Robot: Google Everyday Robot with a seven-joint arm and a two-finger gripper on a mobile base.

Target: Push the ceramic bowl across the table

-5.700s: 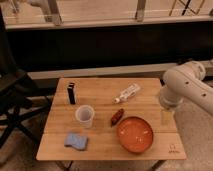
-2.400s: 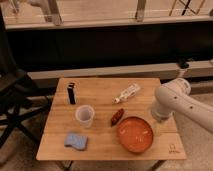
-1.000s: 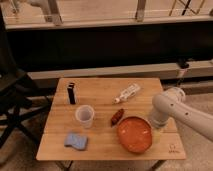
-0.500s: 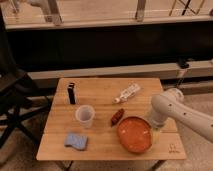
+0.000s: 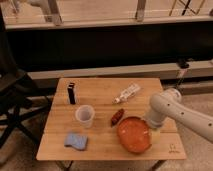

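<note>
The orange-red ceramic bowl (image 5: 134, 135) sits on the front right part of the light wooden table (image 5: 100, 97). My gripper (image 5: 153, 128) is at the end of the white arm that comes in from the right. It is low, right at the bowl's right rim. The arm's last link covers its tip.
On the table are a translucent white cup (image 5: 84, 115), a blue sponge (image 5: 76, 141), a small dark red item (image 5: 117, 117), a dark upright box (image 5: 72, 93) and a white tube (image 5: 127, 93). A dark chair (image 5: 12, 100) stands to the left.
The arm has come down and leftward from the table's right edge to the bowl's right rim. The bowl has shifted little if at all.
</note>
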